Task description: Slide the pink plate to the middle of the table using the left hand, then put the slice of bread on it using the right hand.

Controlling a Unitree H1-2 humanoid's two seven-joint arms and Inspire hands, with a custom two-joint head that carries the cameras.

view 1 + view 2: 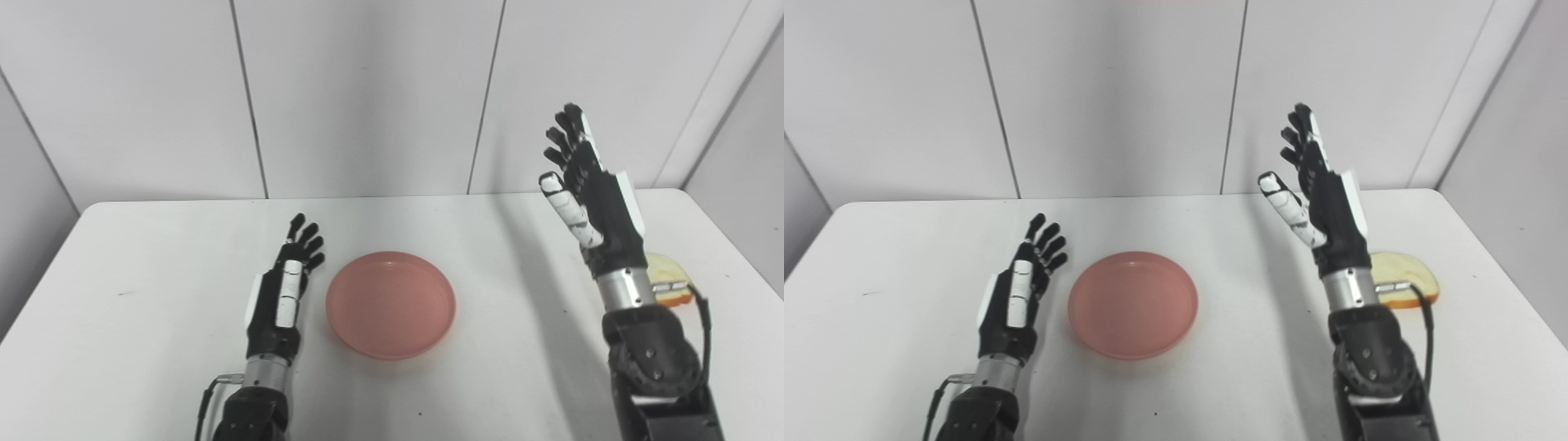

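Left eye view shows you the white rectangular tabletop (153, 343) against grey wall panels. Starting at the left, your left hand (285, 288), black with white plates, lies low over the tabletop, its fingers (306, 236) stretched apart and pointing toward the far edge; it grips nothing. Just beside it, with a narrow gap between them, sits the round, shallow pink plastic plate (391, 303), flat on the tabletop about midway between the left and right edges and somewhat nearer the near edge than the far one. Nothing lies on it.

Further right, your right hand (591, 196) is lifted well above the tabletop, palm facing left, fingers (566, 131) spread and pointing up, holding nothing. Behind its wrist, close to the right edge of the tabletop, you have the pale slice of bread with a tan crust (1409, 278), lying flat. The right eye view shows it more fully; in the left eye view the forearm covers most of it. The bread is well apart from the plate.
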